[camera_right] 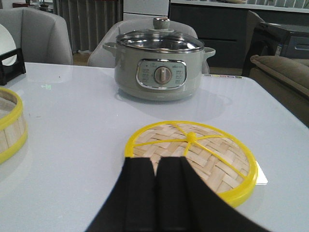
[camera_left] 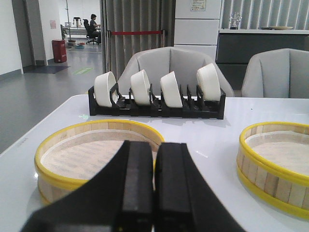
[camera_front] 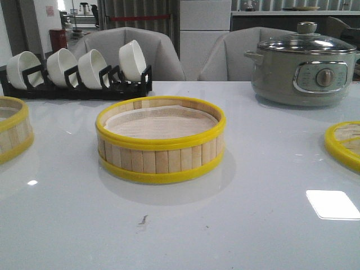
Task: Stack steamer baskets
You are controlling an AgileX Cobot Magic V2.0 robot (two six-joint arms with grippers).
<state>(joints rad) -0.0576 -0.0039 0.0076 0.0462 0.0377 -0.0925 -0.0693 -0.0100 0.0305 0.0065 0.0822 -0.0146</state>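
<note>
Nothing stacked yet: one steamer basket (camera_front: 161,140) sits mid-table, another (camera_front: 12,129) well left of it; both tools (camera_left: 154,183) (camera_right: 155,193) pressed together, empty.

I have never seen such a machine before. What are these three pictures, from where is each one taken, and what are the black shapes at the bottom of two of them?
This is a robot with two arms at a white table. One picture looks forward over the table. The other two come from small cameras on the arms' wrists, so the black shapes are the arms' own grasping parts: the left claw and the right claw. Both are shut and hold nothing.

On the table is a round bamboo steamer basket in the middle and a second steamer basket toward the robot's left. Toward its right lies a flat woven lid with a yellow rim. Farther back stand a grey-green electric pot with a glass lid, and a black rack of white bowls. Nothing is stacked yet.
</note>
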